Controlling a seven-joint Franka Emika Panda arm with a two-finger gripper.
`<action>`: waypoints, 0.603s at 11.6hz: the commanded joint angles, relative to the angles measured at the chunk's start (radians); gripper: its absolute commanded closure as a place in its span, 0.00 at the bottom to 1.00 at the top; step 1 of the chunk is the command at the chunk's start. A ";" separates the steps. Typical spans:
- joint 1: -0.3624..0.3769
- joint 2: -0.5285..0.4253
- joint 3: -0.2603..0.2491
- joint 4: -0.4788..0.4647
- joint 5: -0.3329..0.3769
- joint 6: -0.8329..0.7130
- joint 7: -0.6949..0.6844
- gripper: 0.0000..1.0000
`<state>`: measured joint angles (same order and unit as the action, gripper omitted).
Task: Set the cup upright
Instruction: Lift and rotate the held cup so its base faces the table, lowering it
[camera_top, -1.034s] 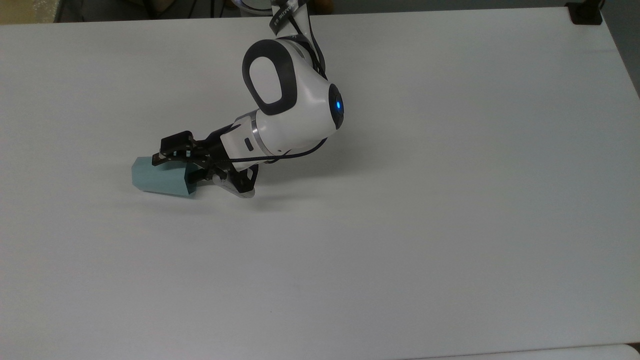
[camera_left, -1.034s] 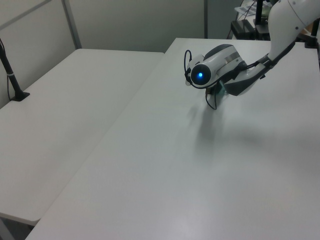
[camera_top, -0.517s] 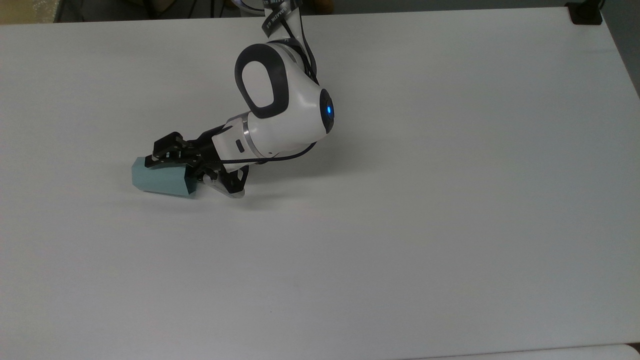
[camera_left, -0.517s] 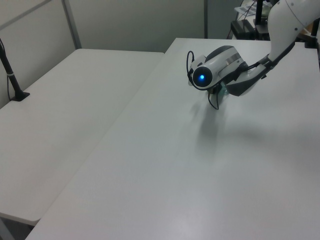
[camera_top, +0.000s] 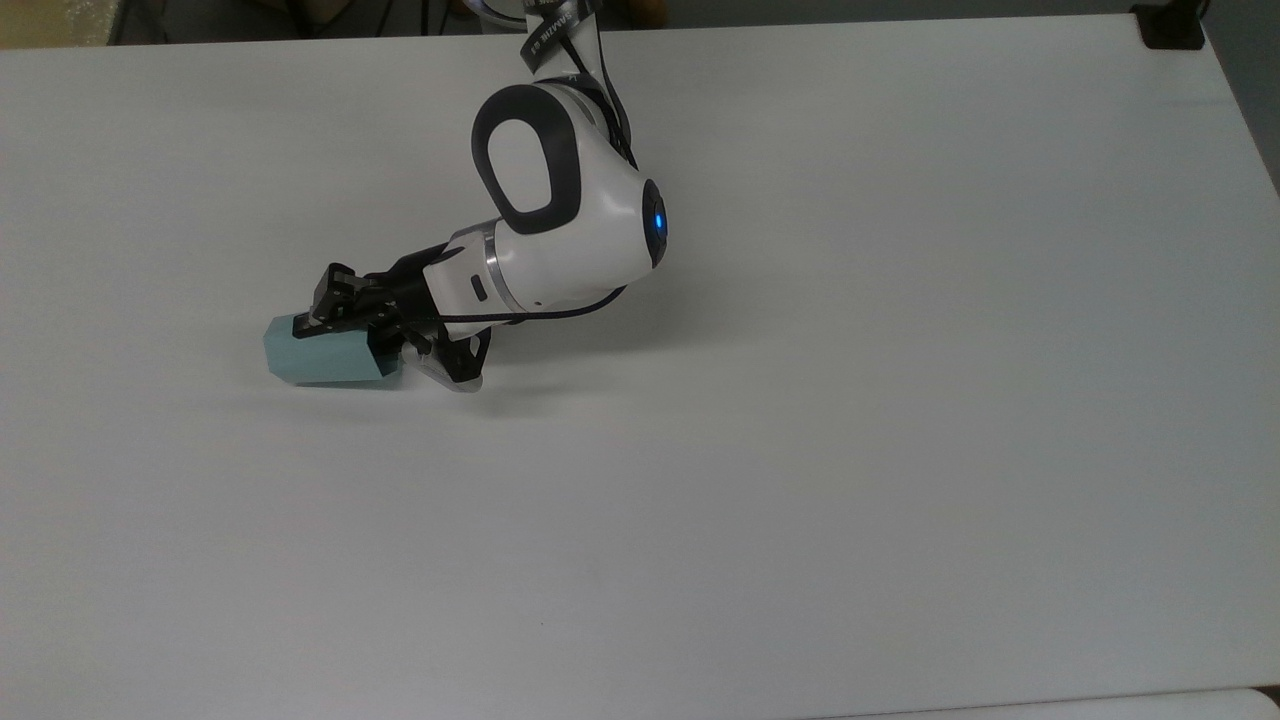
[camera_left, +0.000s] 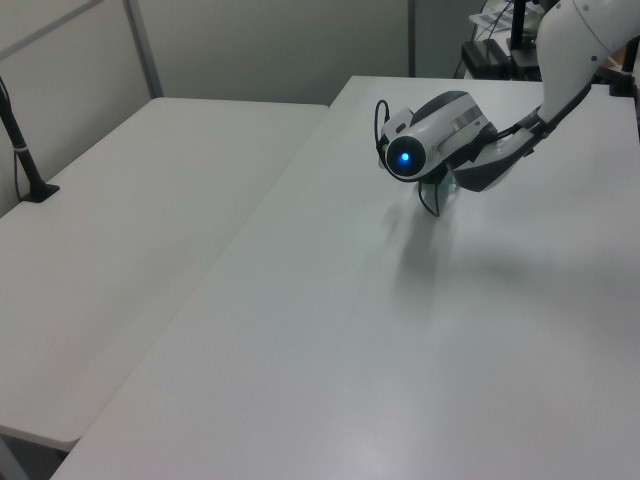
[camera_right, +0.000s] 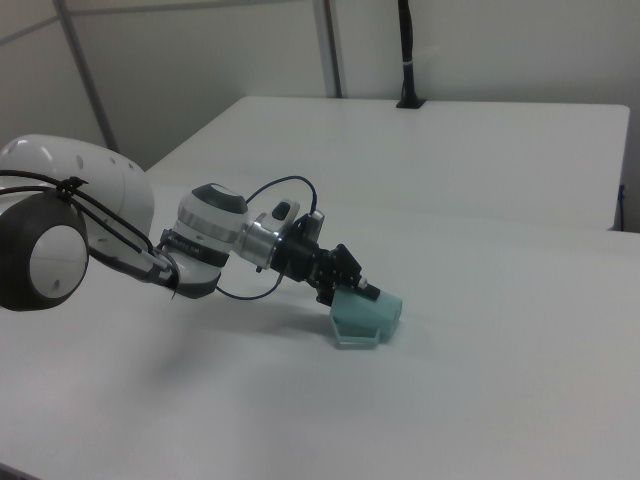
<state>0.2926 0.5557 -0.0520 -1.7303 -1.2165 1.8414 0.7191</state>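
The pale teal faceted cup (camera_top: 322, 356) lies on its side on the white table (camera_top: 800, 400), narrow base toward the top view's left and wide mouth toward the arm. My gripper (camera_top: 345, 330) reaches in low from the top view's right and is shut on the cup's wall at the mouth end, with one black finger (camera_top: 322, 305) lying along the cup's upper side. In the right view the cup (camera_right: 372, 314) sits tilted, its mouth edge slightly raised, under the gripper (camera_right: 352, 288). In the left view a sliver of the cup (camera_left: 445, 184) peeks from behind the wrist.
A black clamp (camera_top: 1168, 26) sits at the table's far right corner in the top view. In the left view a second white table (camera_left: 120, 260) adjoins on the left view's left, with a black post (camera_left: 25, 150) on it. Open tabletop surrounds the cup.
The gripper has closed in on the cup's mouth end and moved slightly further to the top view's left. The cup's wide end has shifted and lifted a little.
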 joint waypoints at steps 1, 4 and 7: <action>-0.004 -0.014 0.009 -0.012 0.026 0.016 0.025 1.00; -0.004 -0.086 0.012 0.001 0.122 0.030 0.022 1.00; -0.004 -0.161 0.012 0.005 0.308 0.088 0.005 1.00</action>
<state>0.2927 0.4776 -0.0459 -1.7041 -1.0261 1.8641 0.7307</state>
